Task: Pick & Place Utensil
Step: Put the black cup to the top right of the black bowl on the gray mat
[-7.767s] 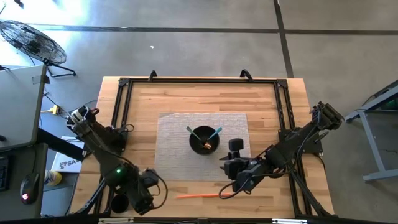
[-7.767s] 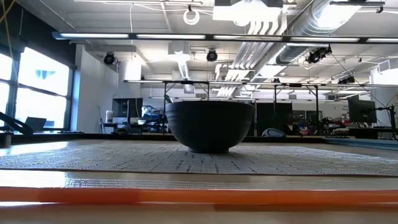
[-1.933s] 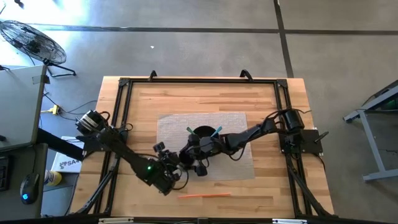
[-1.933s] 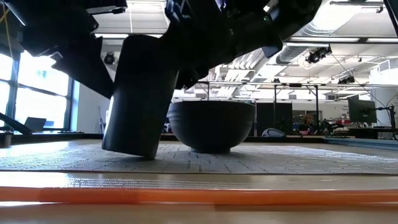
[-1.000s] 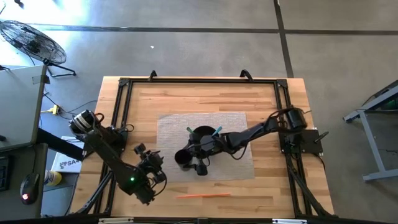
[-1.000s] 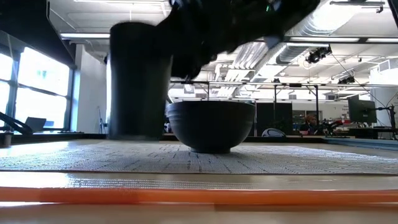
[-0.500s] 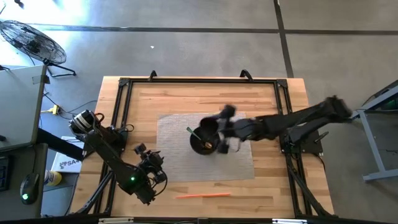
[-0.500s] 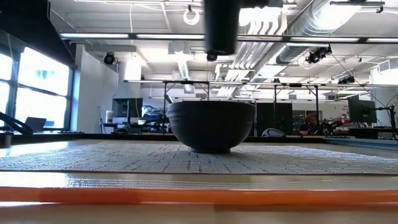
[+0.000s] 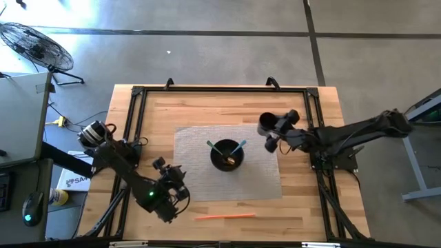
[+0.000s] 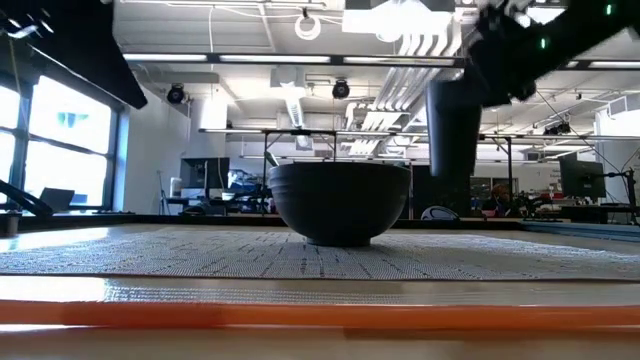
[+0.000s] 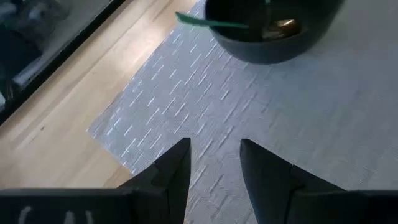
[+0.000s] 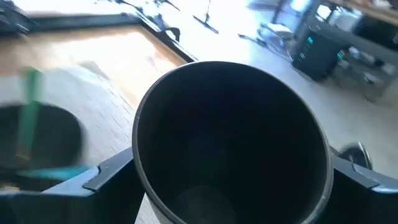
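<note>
Our right gripper (image 9: 274,131) is clamped on the black cup (image 9: 267,124), carried upright beside the bowl (image 9: 226,153) to receive utensils; our left gripper (image 11: 214,163) waits, fingers apart.

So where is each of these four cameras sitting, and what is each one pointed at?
High view: above the table, looking straight down; both arms show, the left hand near the mat, the right hand holding the cup.
Low view: at table-top height, looking level across the orange straw to the bowl; the lifted cup shows.
Left wrist view: past its own open fingers, toward mat and bowl.
Right wrist view: down into the gripped cup.
All four show the bowl.
</note>
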